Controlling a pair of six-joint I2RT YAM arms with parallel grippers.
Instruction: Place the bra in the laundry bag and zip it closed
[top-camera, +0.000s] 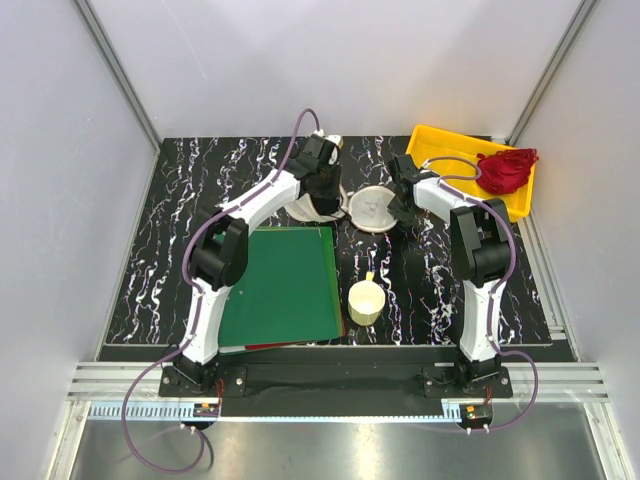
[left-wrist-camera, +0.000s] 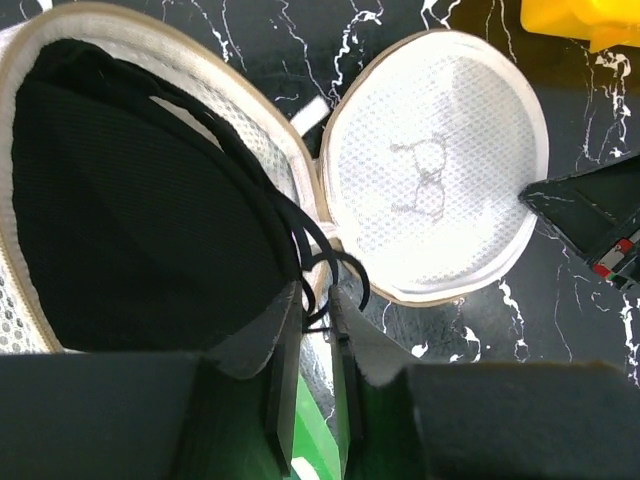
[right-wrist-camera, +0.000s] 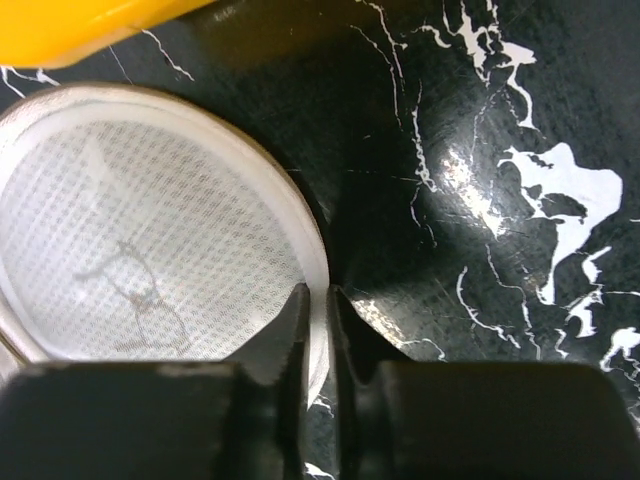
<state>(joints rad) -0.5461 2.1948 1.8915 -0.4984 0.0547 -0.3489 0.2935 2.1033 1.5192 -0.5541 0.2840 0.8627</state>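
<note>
No readable text, brand, number or label in any view. Only sign: a thin grey stitched line-drawing (left-wrist-camera: 420, 185) on the flat mesh lid of the laundry bag (left-wrist-camera: 470, 90). It looks like a small garment outline with straps, can't confirm. Left wrist view: mark sits above and right of the left gripper (left-wrist-camera: 315, 335) fingers. Right wrist view: same mark sits left of the right gripper (right-wrist-camera: 317, 300) fingers, about level with their tips. Top view: mark too small to make out.
</note>
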